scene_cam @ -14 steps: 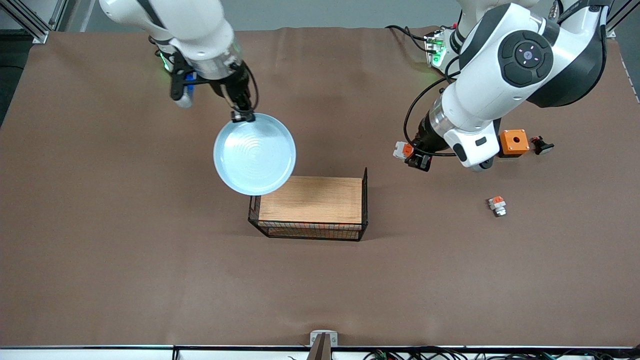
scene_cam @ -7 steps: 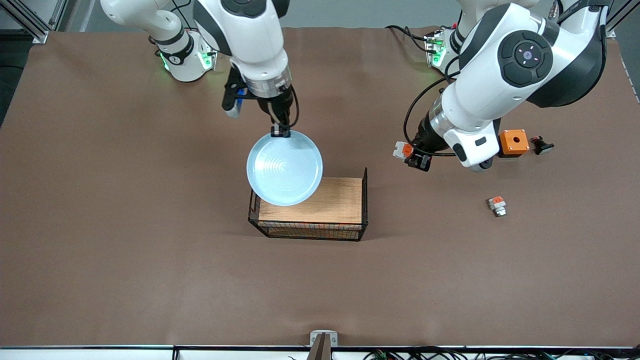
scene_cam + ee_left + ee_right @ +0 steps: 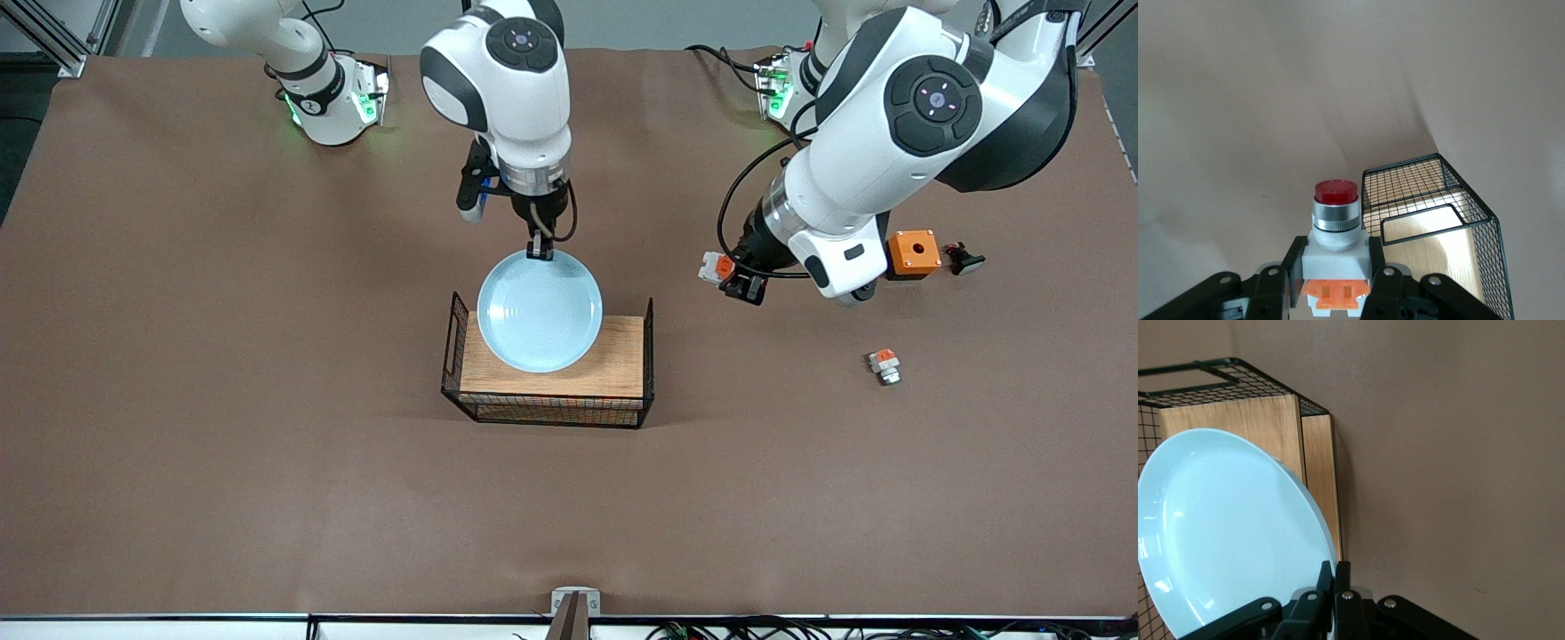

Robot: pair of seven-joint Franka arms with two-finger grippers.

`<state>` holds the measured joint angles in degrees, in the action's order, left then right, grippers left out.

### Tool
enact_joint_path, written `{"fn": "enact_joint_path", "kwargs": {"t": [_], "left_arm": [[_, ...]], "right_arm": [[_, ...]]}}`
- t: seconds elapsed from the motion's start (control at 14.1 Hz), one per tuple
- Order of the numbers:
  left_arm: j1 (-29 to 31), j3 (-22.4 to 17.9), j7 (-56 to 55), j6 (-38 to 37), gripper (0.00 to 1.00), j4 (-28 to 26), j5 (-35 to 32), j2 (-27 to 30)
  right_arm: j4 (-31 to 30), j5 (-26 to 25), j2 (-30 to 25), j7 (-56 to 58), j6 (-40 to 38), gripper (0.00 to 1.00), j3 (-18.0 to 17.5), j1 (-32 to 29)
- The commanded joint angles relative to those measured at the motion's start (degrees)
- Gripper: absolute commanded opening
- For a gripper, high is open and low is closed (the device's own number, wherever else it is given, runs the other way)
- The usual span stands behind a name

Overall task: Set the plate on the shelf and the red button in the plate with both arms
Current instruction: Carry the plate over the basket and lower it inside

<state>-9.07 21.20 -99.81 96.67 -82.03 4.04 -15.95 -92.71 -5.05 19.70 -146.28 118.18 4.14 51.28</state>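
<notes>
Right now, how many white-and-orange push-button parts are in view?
2. The red button is clamped in the left gripper above the table, toward the left arm's end from the rack. The silver-tipped part lies nearer the front camera than the orange box. Others may be hidden.

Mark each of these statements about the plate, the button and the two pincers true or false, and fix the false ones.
1. The right pincer grips the round pale blue plate by its rim. True.
2. The plate lies flat on the brown table. False: it is held over the wooden-topped wire rack.
3. The left pincer holds the white push-button part with the dark red cap. True.
4. The orange square box sits on the rack. False: it is on the table toward the left arm's end.
</notes>
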Motion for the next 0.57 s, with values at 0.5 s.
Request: {"fn": "enact_joint_path", "kwargs": {"t": [0.5], "left_arm": [[-0.25,0.07,-1.00,0.36,0.30,0.29,-1.14,-0.22]], "right_arm": [[6.32,-4.71,8.68,-6.65,2.05,0.00,0.78,0.93]]}}
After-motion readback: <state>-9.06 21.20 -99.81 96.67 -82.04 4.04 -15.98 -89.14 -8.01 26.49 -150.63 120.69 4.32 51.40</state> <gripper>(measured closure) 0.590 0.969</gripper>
